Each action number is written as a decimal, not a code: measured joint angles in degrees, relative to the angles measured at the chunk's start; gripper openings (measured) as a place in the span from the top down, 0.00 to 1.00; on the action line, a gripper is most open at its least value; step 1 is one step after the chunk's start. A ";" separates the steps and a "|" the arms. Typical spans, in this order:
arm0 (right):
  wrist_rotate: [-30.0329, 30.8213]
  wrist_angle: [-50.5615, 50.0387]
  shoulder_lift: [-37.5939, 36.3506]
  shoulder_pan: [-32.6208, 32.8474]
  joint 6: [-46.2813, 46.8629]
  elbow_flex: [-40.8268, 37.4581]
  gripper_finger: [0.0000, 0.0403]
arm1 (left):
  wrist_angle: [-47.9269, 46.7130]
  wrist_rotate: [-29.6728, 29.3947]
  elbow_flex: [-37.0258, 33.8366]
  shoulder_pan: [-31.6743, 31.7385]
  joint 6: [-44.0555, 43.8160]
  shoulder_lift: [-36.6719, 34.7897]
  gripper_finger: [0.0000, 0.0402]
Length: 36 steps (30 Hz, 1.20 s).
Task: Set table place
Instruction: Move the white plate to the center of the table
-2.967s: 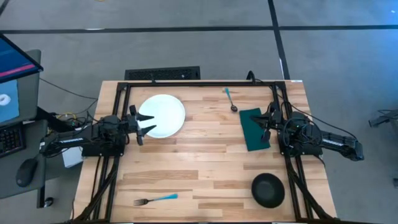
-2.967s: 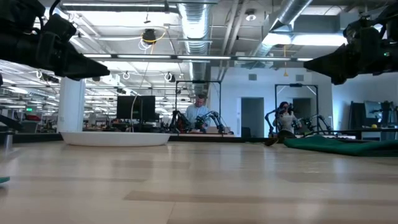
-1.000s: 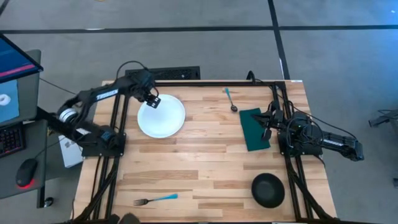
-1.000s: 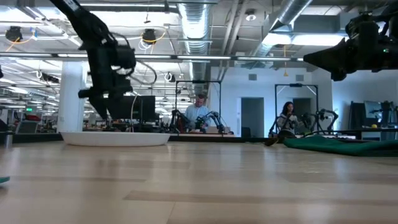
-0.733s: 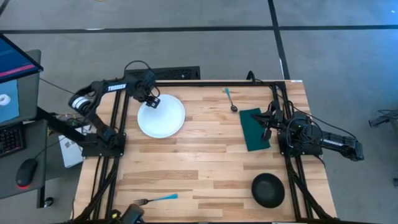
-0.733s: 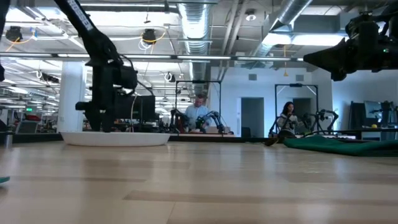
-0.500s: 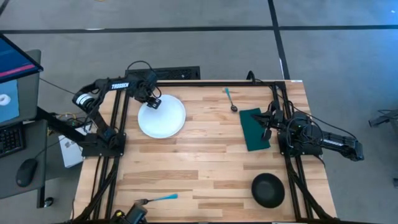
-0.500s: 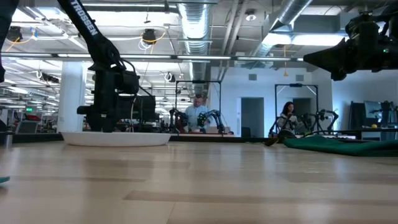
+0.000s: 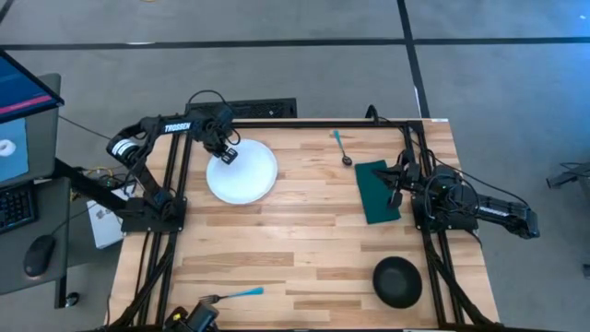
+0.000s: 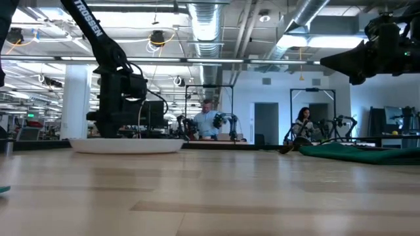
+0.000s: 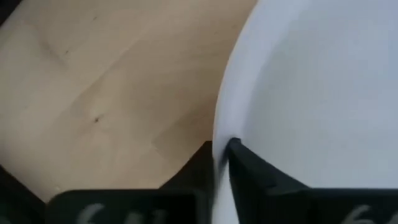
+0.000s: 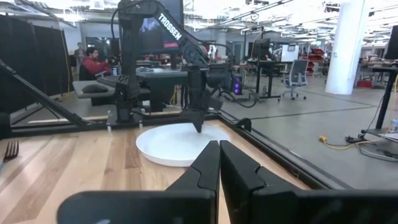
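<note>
**Left gripper has the plate by its rim**

The left gripper (image 9: 224, 151) is now clamped on the far-left rim of the white plate (image 9: 247, 175); the left wrist view shows one dark finger on each side of the plate's edge (image 11: 221, 155), pinched tight. Half a second ago the plate sat a touch further toward 9 o'clock on the bench (image 9: 304, 231); it now lies slightly toward 3 o'clock, but the pull toward the middle has not begun yet. Three seconds ago this arm was folded low at the bench's left side, well short of the plate's far rim.

The plate sits at about 10 o'clock on the bench. The rest of the place is unmoved: spoon (image 9: 342, 148) at 1 o'clock, green napkin (image 9: 376, 191) at 3, black bowl (image 9: 397, 281) at 5, fork (image 9: 230, 295) at 7. The right gripper (image 9: 395, 187) waits over the napkin, fingers pressed together and holding nothing.
</note>
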 joint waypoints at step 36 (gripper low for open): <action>0.00 -2.50 0.00 0.00 0.45 0.00 0.91 | -6.48 26.03 36.55 -23.25 1.60 0.28 1.00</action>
